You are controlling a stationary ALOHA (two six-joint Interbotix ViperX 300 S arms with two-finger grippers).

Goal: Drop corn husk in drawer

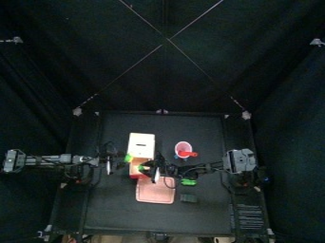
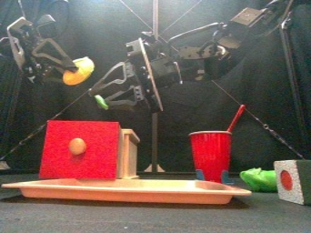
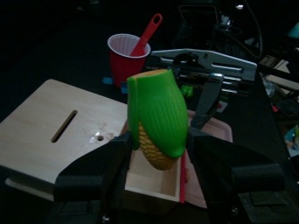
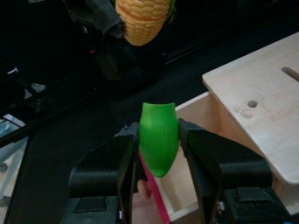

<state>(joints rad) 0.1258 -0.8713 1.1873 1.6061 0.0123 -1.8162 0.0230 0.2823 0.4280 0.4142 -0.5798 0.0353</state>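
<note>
One wooden drawer box [image 3: 70, 131] with a red front [image 2: 83, 150] stands behind one pink tray [image 2: 127, 189] on the table [image 1: 203, 128]. One red cup [image 2: 210, 155] holding one red utensil [image 2: 234, 118] stands just beside the box. One green object [image 2: 257, 178] and one grey cube [image 2: 293, 181] with a red dot lie beyond the cup, farther from the box.

One corn cob [image 3: 158, 122], partly wrapped in green husk, is pinched by the left gripper [image 3: 156, 162] above the box.

One loose corn husk [image 4: 160, 136] is clamped between the jaws of the right gripper [image 4: 160, 166], above the box's open drawer [image 4: 216, 175] and near the cob.
</note>
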